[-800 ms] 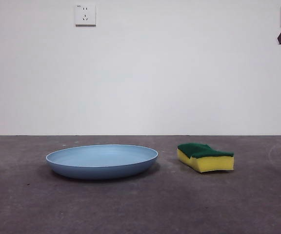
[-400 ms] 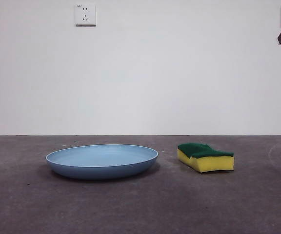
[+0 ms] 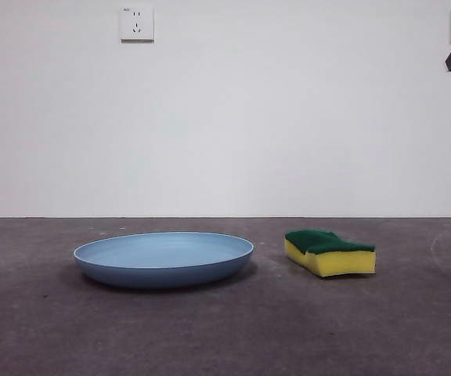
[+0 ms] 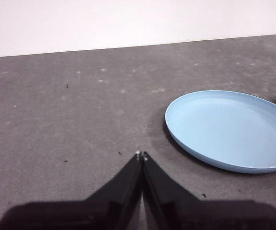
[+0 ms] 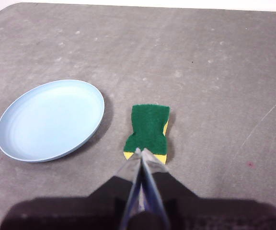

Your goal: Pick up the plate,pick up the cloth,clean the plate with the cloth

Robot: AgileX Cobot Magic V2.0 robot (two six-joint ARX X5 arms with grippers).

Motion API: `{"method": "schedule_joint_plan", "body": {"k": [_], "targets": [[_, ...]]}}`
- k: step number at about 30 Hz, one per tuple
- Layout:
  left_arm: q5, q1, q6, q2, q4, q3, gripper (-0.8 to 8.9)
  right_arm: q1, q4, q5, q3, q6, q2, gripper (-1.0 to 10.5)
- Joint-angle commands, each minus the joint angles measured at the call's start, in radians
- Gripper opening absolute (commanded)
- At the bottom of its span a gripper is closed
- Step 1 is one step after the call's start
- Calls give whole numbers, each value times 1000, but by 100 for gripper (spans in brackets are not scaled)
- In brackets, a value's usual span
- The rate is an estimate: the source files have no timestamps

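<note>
The plate (image 3: 164, 259) lies flat on the grey worktop (image 3: 225, 337), and the sponge (image 3: 330, 252) sits just beside it, green face up, the two not touching. Nothing lies between them or on top of either. A white wall (image 3: 225, 117) behind carries a socket (image 3: 137, 23). The left gripper (image 4: 141, 155) hangs above bare worktop near the plate's rim, its jaws pressed together and holding nothing. The right gripper (image 5: 141, 151) hovers over the sponge's near end, jaws likewise closed and empty.
</note>
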Motion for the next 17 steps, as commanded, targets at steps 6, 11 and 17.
{"method": "schedule_joint_plan", "body": {"k": [6,11,17], "targets": [[-2,3,-4,-1,0,-13,-3,0,6,3,-5,-18,-14,0],[-2,3,-4,-1,0,-13,-3,-136,-4,-22,-11,-136,-146,0],[-2,3,-4,-1,0,-13,-3,-366,24,-116,-95,-170,-306,0]]}}
